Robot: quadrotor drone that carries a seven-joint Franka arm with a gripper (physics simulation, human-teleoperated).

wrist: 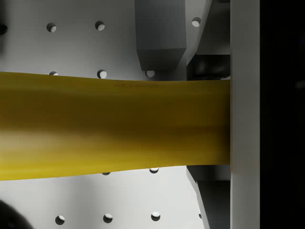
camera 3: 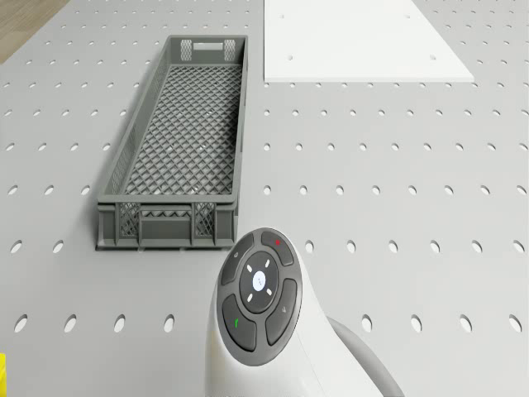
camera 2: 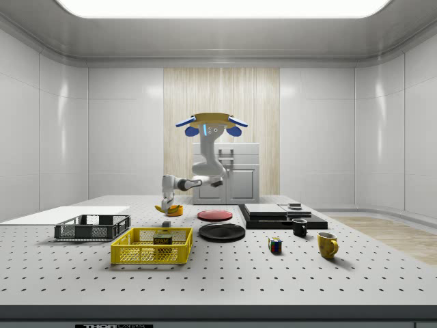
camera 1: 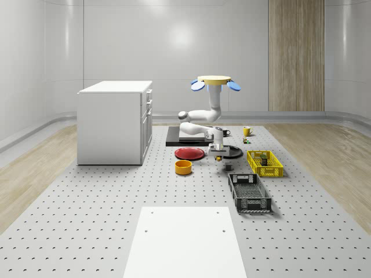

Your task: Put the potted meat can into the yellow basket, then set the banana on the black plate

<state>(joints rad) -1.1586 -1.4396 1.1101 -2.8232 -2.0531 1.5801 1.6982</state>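
Observation:
The banana (wrist: 114, 124) lies crosswise between my fingers (wrist: 159, 38), and both jaws press against its sides. My gripper (camera 1: 218, 154) hangs low over the table in front of both plates, between the orange bowl and the yellow basket. In the side view the gripper (camera 2: 166, 202) holds the banana (camera 2: 164, 208) just above the table. The potted meat can (camera 1: 264, 159) stands inside the yellow basket (camera 1: 272, 171), also the can (camera 2: 163, 239) in the basket (camera 2: 136, 254). The drone (camera 1: 214, 81) hovers high above the plates.
An orange bowl (camera 1: 183, 167) sits right of the gripper. A grey basket (camera 1: 249, 193) lies nearer the front, a white board (camera 1: 185, 240) beyond it. A black slab (camera 1: 177, 138), black mug (camera 1: 226, 132), yellow mug (camera 1: 246, 131) and colour cube (camera 1: 246, 141) sit behind; a white cabinet (camera 1: 116, 121) stands right.

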